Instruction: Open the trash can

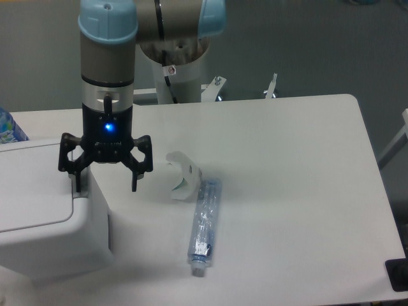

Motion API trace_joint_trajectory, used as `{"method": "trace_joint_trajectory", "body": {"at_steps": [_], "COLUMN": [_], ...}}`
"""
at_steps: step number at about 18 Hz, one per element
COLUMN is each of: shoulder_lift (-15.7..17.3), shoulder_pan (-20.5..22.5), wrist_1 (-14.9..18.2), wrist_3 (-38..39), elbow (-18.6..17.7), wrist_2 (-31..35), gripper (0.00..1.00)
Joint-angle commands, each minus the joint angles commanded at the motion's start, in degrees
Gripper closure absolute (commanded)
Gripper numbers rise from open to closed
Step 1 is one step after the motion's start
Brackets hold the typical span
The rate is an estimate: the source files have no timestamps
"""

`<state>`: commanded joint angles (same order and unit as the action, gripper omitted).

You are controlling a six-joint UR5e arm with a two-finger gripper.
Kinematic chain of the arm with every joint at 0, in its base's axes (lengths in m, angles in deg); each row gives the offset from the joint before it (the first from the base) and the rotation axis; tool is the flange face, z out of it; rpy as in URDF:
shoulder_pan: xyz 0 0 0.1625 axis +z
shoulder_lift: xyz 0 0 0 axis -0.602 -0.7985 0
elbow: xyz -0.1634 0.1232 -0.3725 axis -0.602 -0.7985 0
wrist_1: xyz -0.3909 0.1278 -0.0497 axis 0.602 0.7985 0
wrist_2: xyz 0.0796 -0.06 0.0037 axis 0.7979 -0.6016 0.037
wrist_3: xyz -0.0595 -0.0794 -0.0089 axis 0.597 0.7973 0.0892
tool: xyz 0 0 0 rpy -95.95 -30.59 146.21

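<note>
The trash can (pixel 44 217) is a big white boxy bin at the left of the table, its flat lid down. My gripper (pixel 106 182) hangs open over the bin's right edge. The left finger (pixel 78 182) points down at the grey push-tab by the lid's right edge, and whether it touches is unclear. The right finger (pixel 135 178) hangs past the bin's side, over the table. Nothing is between the fingers.
A crushed clear plastic bottle (pixel 204 226) lies on the table (pixel 287 191) right of the bin. A crumpled white paper cup (pixel 182 175) sits just above it. A blue-patterned object (pixel 7 126) peeks in at the left edge behind the bin.
</note>
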<state>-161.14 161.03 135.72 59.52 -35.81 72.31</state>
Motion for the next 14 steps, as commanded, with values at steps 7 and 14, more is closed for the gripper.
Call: {"method": "trace_joint_trajectory", "body": {"at_steps": [7, 14], "shoulder_lift": [-0.26, -0.26], "shoulder_pan": [0.0, 0.0], "wrist_1": [0.0, -0.09], "wrist_3": [-0.18, -0.26], "elbow": [0.26, 0.18], "wrist_2": [0.44, 0.62], "gripper": [0.0, 0.0]}}
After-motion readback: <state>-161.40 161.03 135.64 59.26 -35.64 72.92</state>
